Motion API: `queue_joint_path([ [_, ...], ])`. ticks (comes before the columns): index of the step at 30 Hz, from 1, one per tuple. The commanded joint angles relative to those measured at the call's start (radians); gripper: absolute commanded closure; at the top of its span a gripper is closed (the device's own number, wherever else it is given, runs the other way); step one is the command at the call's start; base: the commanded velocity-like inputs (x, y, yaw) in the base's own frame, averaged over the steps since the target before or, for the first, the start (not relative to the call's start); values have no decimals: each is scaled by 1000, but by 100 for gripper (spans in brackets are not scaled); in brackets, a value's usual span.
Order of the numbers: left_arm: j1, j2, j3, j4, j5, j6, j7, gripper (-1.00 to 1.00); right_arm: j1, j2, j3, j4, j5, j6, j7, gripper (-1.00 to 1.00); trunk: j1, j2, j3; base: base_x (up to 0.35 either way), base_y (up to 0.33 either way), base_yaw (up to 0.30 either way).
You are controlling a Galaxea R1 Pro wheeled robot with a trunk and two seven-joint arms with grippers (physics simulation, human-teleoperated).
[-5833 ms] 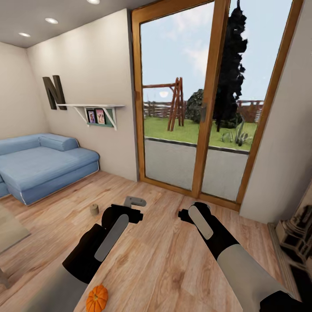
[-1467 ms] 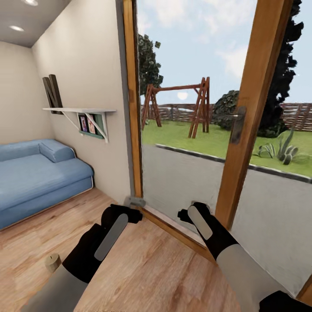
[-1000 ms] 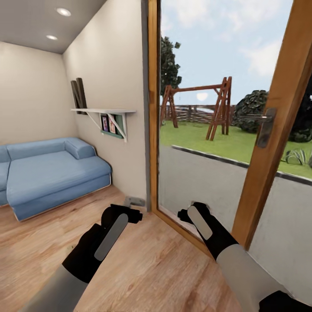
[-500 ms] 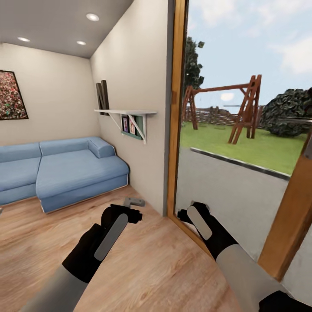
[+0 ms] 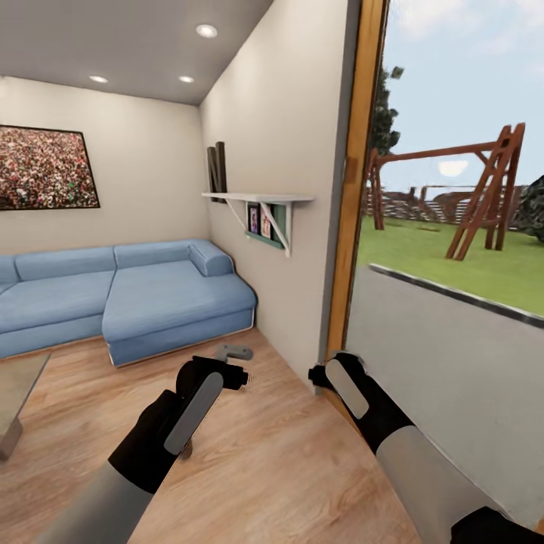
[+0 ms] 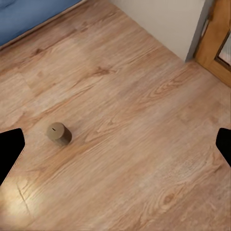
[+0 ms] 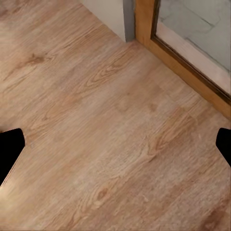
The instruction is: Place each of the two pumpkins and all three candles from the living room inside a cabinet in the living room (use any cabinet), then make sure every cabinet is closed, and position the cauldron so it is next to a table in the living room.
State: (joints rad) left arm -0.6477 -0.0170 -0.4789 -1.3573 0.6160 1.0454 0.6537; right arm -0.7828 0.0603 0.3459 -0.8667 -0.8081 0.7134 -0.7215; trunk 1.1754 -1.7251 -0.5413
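Observation:
A small tan cylindrical candle point(image 6: 59, 134) stands upright on the wooden floor in the left wrist view, below and between the spread fingers. My left gripper point(image 6: 115, 144) is open and empty, held above the floor; the head view shows it point(image 5: 227, 375) in front of my trunk. My right gripper point(image 7: 115, 144) is also open and empty over bare floorboards near the door frame, and appears in the head view point(image 5: 321, 372). The pumpkins, the cabinet and the cauldron are out of view.
A blue corner sofa point(image 5: 113, 295) fills the far left under a framed picture point(image 5: 45, 168). A glass table corner point(image 5: 15, 385) juts in at the left edge. A wall shelf point(image 5: 261, 200) hangs beside the glazed garden door point(image 5: 453, 363), close on my right.
The whole head view has swung to the left: the sofa, picture and table corner have come in and the door has slid right. Both arms keep the same pose.

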Motion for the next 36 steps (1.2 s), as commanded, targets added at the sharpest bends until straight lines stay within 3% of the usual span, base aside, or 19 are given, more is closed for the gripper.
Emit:
queue_joint_path([
  [1,-1,0,-1,0,10,2,10,-100,-1,-1,2,-2,-9,1,-10,-100,1,-1,-1,312,0,284],
  [13,-1,0,0,1,11,2,9,-100,-1,1,4,-2,-7,1,-10,-100,1,-1,4,312,0,263],
  [36,-1,0,0,1,11,2,10,-100,-1,0,4,-3,-10,1,-10,-100,1,-1,4,300,0,12],
])
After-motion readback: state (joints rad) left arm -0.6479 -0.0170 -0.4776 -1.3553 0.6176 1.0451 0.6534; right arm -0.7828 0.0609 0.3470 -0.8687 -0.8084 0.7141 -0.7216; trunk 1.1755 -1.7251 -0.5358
